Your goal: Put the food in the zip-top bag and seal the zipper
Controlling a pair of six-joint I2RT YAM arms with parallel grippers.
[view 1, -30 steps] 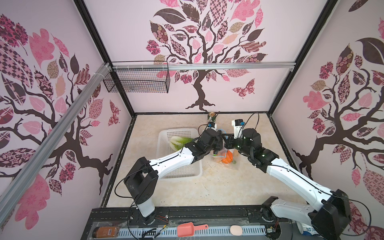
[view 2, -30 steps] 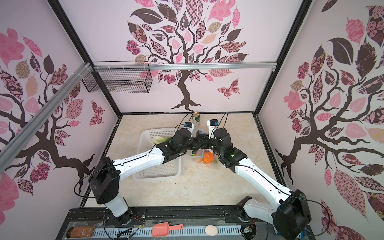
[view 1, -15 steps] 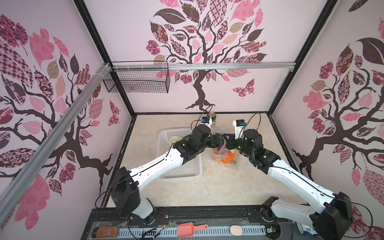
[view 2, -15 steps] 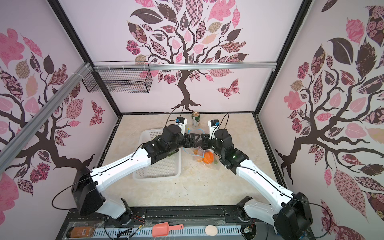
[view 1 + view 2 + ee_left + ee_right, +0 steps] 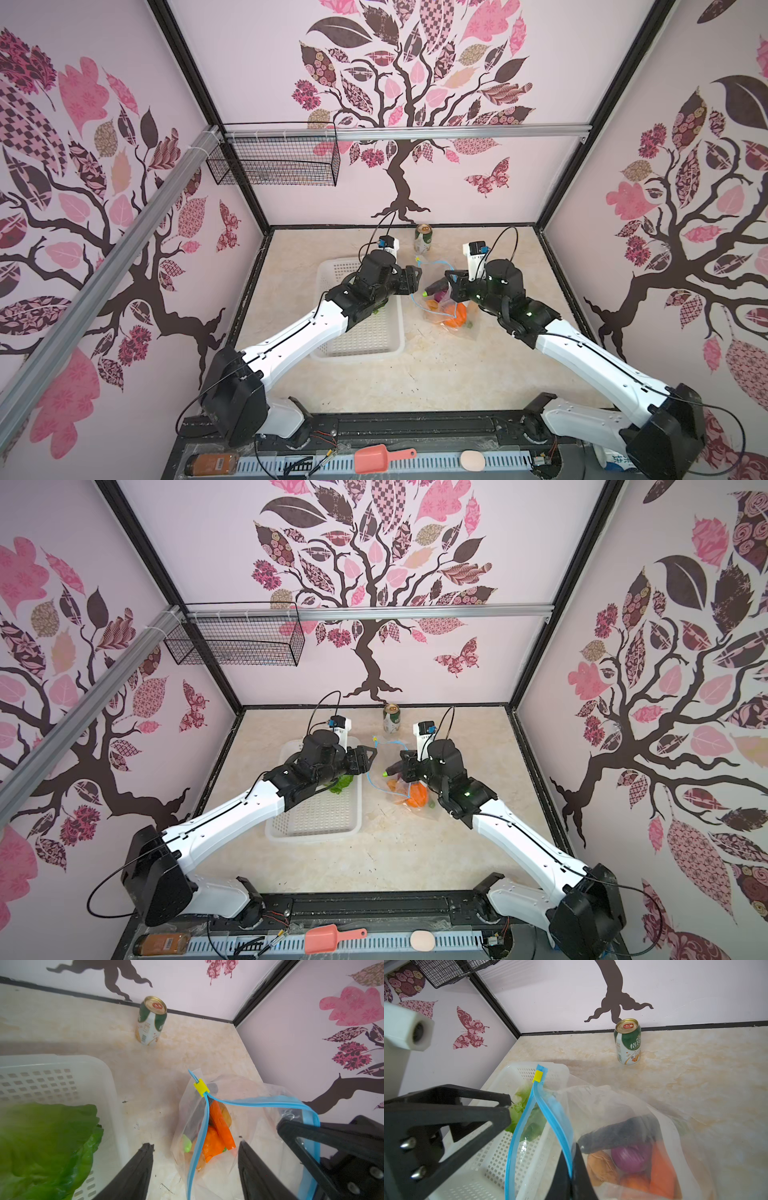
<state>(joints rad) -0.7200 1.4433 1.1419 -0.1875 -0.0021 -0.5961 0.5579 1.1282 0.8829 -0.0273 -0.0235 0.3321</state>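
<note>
The clear zip-top bag [image 5: 446, 316] [image 5: 409, 808] stands on the table, held up by its mouth. My right gripper [image 5: 572, 1151] [image 5: 451, 280] [image 5: 404, 764] is shut on the far side of the blue zipper [image 5: 560, 1118]. Carrot [image 5: 222, 1128], eggplant [image 5: 618, 1132], onion [image 5: 631, 1157] and potato [image 5: 600, 1165] lie inside. The yellow slider [image 5: 201, 1087] sits at the zipper's far end. Just left of the mouth, my left gripper [image 5: 195, 1144] [image 5: 413, 282] [image 5: 370, 758] hangs open and holds nothing, with the near zipper strip [image 5: 199, 1140] below the gap. Green lettuce [image 5: 45, 1147] [image 5: 343, 783] lies in the basket.
A white perforated basket [image 5: 361, 345] [image 5: 311, 816] sits left of the bag, under my left arm. A green-and-white drink can [image 5: 423, 239] [image 5: 391, 719] stands by the back wall. A black wire basket [image 5: 274, 162] hangs on the back wall at the left.
My left gripper has drawn back a little from the bag's mouth toward the basket, and its arm has shifted. The right gripper keeps its hold on the zipper in the same place.
</note>
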